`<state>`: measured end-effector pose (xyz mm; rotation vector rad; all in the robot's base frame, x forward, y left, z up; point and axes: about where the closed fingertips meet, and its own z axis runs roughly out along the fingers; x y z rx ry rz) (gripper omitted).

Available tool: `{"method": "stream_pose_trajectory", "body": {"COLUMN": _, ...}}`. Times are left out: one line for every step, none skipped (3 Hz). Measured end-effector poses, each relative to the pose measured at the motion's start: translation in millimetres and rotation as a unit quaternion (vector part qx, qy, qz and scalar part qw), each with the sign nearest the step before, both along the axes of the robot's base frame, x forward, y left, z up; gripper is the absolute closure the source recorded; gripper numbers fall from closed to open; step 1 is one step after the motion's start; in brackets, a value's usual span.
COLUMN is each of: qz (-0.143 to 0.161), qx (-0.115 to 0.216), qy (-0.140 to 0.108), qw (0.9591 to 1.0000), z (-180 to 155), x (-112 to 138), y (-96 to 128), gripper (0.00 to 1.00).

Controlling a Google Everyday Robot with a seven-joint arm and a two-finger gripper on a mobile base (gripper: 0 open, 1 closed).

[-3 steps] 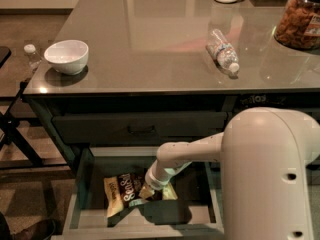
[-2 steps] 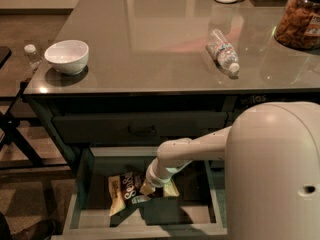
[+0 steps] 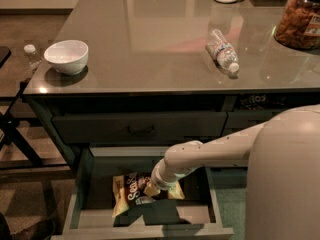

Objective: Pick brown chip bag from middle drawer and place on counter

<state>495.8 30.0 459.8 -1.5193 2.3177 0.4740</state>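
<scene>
The brown chip bag point(image 3: 131, 192), brown with pale yellow ends and white script, lies inside the open middle drawer point(image 3: 80, 198) below the counter point(image 3: 150, 39). My gripper point(image 3: 150, 189) reaches down into the drawer from the right and sits on the bag's right half, hiding part of it. My white arm fills the lower right of the view.
A white bowl point(image 3: 66, 57) stands at the counter's left edge. A clear water bottle point(image 3: 223, 51) lies on its side right of centre. A jar of snacks point(image 3: 299, 19) stands at the far right. A drawer with a dark handle point(image 3: 140, 129) is closed above the open one.
The gripper has moved up and slightly right, still over the bag. The bag has shifted a little in the drawer.
</scene>
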Motion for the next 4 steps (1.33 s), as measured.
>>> {"method": "stream_pose_trajectory", "body": {"qz": 0.0, "qx": 0.0, "qy": 0.0, "qw": 1.0, "z": 0, "x": -1, "y": -1, "gripper": 1.0}}
{"method": "stream_pose_trajectory", "body": {"qz": -0.011, "qx": 0.005, "qy": -0.009, "qw": 0.9999, "z": 11, "x": -1, "y": -6, "gripper": 1.0}}
{"method": "stream_pose_trajectory", "body": {"qz": -0.041, "qx": 0.007, "qy": -0.025, "qw": 0.9988, "z": 36, "x": -9, "y": -22, "gripper": 1.0}}
{"method": "stream_pose_trajectory", "body": {"qz": -0.066, "qx": 0.009, "qy": -0.054, "qw": 0.9963, "z": 74, "x": -18, "y": -39, "gripper": 1.0}}
